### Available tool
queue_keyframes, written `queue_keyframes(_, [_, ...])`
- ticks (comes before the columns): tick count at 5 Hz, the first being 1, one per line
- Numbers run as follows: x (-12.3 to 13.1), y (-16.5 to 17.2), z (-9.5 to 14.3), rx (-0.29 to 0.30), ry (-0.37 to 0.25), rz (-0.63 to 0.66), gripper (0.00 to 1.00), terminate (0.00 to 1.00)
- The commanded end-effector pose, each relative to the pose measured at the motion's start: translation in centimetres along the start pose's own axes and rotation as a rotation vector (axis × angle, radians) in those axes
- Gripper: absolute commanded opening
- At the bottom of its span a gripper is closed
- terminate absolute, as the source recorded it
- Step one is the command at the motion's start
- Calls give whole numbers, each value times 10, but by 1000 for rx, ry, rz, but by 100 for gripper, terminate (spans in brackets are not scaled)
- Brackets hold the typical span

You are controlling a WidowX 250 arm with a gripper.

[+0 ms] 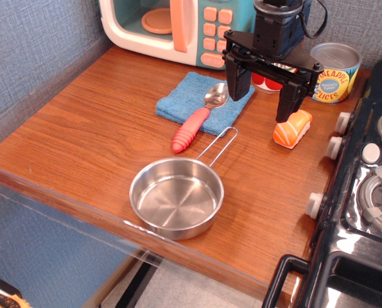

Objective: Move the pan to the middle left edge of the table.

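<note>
The pan [176, 199] is a small round shiny steel pan with a thin wire loop handle pointing up and right. It sits on the brown wood-grain table [81, 135] close to the clear plastic front edge. My gripper [262, 96] hangs open and empty above the table's back middle, well behind and to the right of the pan, its black fingers [237, 81] spread wide and not touching anything.
A blue cloth [203, 99] holds a red-handled spoon [196, 122]. A salmon sushi toy [292, 129] lies under my right finger. A pineapple can [332, 72] and toy microwave [178, 25] stand at the back. A black toy stove [364, 192] fills the right side.
</note>
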State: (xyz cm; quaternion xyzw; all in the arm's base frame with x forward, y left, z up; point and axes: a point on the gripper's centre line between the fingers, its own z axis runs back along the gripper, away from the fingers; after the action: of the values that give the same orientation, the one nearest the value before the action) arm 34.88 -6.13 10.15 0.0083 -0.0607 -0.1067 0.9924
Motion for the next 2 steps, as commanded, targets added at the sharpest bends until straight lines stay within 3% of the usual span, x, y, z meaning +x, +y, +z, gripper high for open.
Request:
queue_keyframes(1, [0, 0, 0, 0, 0, 0, 100, 0])
queue_keyframes(2, [-22, -9, 5, -32, -21, -30, 100, 0])
